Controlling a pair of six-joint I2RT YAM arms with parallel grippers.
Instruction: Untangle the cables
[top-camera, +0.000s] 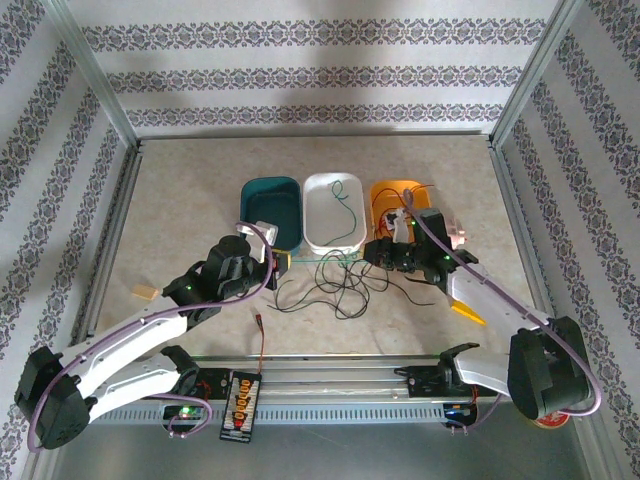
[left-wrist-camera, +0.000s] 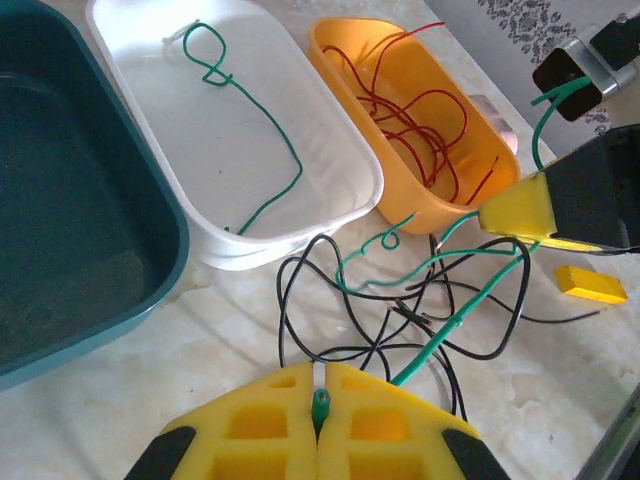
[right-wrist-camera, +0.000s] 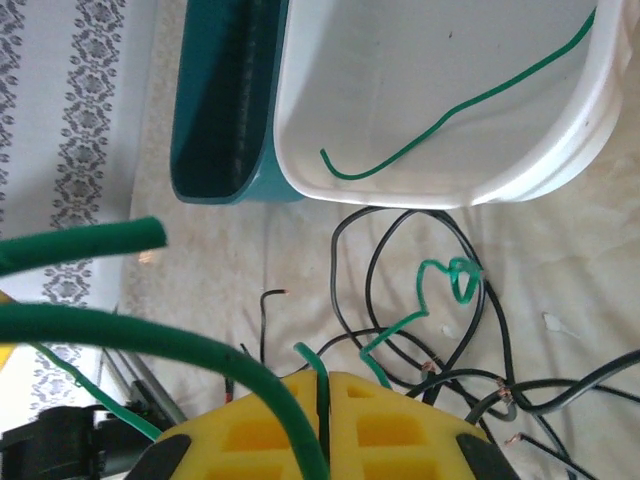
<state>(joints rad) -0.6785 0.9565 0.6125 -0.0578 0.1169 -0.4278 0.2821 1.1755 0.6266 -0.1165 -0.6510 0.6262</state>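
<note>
The left pincer (left-wrist-camera: 320, 408) is clamped tight on a green cable (left-wrist-camera: 440, 335) that runs across toward the right arm. Behind it stands the teal bin (top-camera: 272, 210), and beside that the white bin (top-camera: 320, 220), which holds a second green cable (left-wrist-camera: 270, 150). On the counter (top-camera: 180, 200) in front, black cables (left-wrist-camera: 300, 310) lie tangled with the green cable. The orange bin (top-camera: 390, 188) holds red cables (left-wrist-camera: 410, 130). The right pincer (right-wrist-camera: 322, 395) is closed on the green cable.

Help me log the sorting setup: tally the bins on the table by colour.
teal bin: 1
white bin: 1
orange bin: 1
Total: 3 bins
</note>
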